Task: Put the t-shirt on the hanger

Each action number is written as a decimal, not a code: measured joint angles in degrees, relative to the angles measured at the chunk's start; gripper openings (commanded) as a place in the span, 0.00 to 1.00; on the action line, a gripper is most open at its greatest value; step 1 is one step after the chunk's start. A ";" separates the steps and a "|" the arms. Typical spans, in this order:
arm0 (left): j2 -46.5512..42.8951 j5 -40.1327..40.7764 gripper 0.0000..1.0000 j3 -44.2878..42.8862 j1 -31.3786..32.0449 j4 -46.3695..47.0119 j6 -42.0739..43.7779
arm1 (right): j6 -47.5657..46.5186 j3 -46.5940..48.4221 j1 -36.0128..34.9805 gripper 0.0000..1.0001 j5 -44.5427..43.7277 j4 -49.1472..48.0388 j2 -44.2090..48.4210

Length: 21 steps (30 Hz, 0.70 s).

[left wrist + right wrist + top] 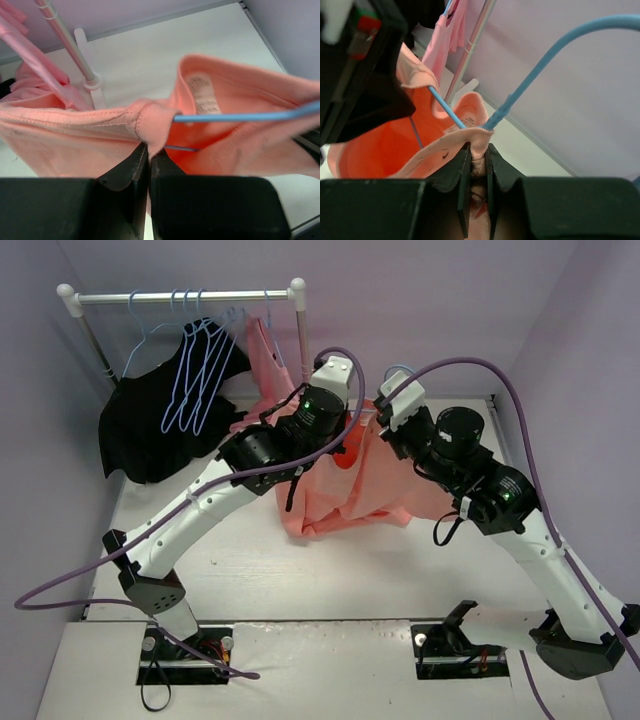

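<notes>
Salmon-pink t-shirt (pixel 350 492) hangs bunched in our grip: the left gripper (pixel 149 148) pinches its collar seam, jaws closed on cloth, and the right gripper (pixel 477 148) clamps the collar rim just beside the hanger (pixel 501 112), whose wire passes through the neck opening. From above, we cannot see either fingertip; the hanger's lower part seems buried in fabric.
</notes>
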State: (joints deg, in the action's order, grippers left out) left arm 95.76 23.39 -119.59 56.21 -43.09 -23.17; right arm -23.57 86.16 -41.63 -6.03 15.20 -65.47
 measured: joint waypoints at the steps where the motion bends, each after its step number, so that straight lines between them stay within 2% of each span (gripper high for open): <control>1: -0.17 0.29 0.00 0.00 0.61 0.02 0.15 | -0.04 0.23 0.00 0.00 -0.23 -0.06 -0.36; 6: -4.44 2.93 0.00 2.73 3.15 0.33 -0.27 | -0.12 0.13 -0.04 0.00 -2.83 -0.59 -1.16; 12: -10.59 2.65 0.00 5.04 3.23 1.00 -3.35 | 0.13 -0.86 -0.04 0.00 -3.58 -1.93 -1.12; 21: -7.33 0.56 0.00 7.02 3.28 1.79 -3.64 | 0.03 -2.56 -0.04 0.00 -0.43 -2.16 1.36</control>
State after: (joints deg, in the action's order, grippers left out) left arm 88.43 23.95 -112.57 59.50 -41.30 -26.81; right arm -23.55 83.60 -41.67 -6.46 13.04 -64.11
